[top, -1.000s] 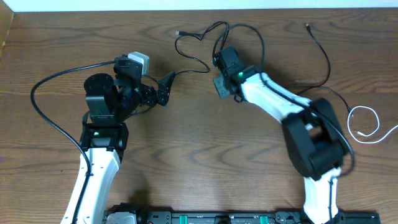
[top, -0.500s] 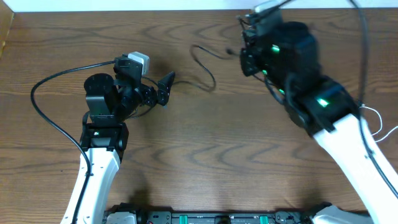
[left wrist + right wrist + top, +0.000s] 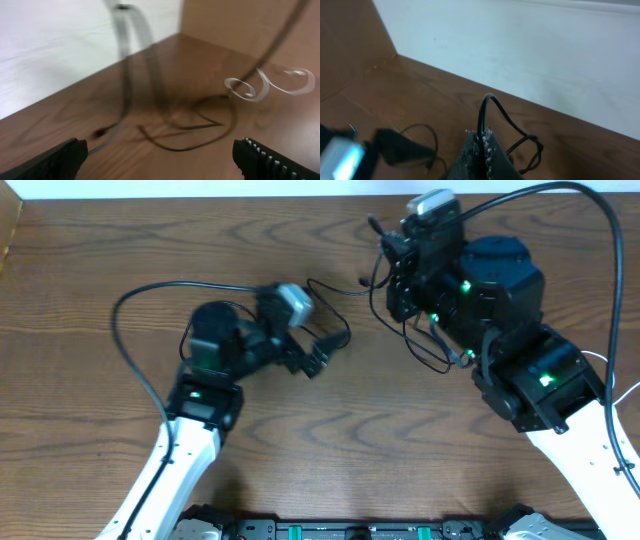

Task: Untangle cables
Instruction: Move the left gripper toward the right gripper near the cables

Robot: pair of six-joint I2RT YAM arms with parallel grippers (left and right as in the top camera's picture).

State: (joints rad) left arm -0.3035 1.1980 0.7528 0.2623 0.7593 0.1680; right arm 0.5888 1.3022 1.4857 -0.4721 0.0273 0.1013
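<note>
My right gripper (image 3: 393, 280) is raised high above the table and shut on a black cable (image 3: 485, 107), which loops up out of the closed fingers (image 3: 482, 139). A tangled knot of the black cable (image 3: 531, 146) hangs beside them. In the overhead view the black cable (image 3: 340, 332) trails from that gripper down to the table. My left gripper (image 3: 318, 361) is open and empty, well above the table right beside the cable loop. In the left wrist view its fingers (image 3: 160, 160) frame a black cable loop (image 3: 185, 146), with a white cable (image 3: 267, 85) curled farther off.
The table's back edge and the white wall (image 3: 520, 45) lie just beyond the right gripper. Thick black arm wires arc over the left arm (image 3: 130, 350) and over the right arm (image 3: 590, 220). A bit of white cable (image 3: 632, 390) shows at the far right edge.
My left arm has swung right, bringing its open gripper up to the cable loop. My right gripper has risen high with the black cable, which now hangs in different loops.
</note>
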